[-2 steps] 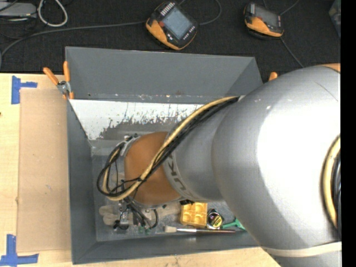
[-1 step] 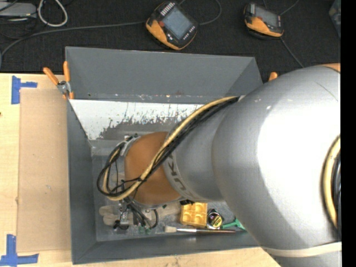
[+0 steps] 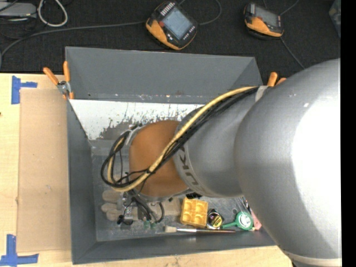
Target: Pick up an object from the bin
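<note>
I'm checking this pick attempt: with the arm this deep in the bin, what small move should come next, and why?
Probably a short straight lift. The orange wrist cover sits low in the bin, hiding what lies under it, and its cables hang close to the pale thing and the yellow gridded block; moving sideways could drag them.

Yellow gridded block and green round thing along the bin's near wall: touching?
Apart. The camera view shows a small yellow-and-black item lying between the yellow gridded block and the green round thing, so a clear gap separates them.
</note>
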Motion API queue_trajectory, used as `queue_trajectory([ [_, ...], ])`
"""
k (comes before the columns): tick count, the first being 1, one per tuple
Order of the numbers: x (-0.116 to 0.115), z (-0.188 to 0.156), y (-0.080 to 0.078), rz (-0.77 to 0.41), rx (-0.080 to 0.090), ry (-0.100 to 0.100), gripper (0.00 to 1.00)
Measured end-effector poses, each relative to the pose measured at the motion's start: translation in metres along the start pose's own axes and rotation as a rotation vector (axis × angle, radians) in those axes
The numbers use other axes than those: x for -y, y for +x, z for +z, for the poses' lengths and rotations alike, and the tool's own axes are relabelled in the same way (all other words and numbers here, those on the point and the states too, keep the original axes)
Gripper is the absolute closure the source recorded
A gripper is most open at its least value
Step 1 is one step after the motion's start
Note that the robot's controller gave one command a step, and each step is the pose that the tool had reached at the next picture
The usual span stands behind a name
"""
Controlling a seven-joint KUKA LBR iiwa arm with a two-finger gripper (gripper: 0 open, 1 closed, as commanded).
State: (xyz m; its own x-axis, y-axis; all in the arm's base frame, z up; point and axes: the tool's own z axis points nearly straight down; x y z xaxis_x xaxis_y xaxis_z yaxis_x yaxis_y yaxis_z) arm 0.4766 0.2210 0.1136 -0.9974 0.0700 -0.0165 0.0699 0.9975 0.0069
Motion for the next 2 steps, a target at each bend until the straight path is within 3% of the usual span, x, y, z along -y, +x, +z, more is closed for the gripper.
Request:
queue_trajectory([
  [2, 0.000, -0.051, -0.002, -0.001, 0.001, -0.001, 1.00],
])
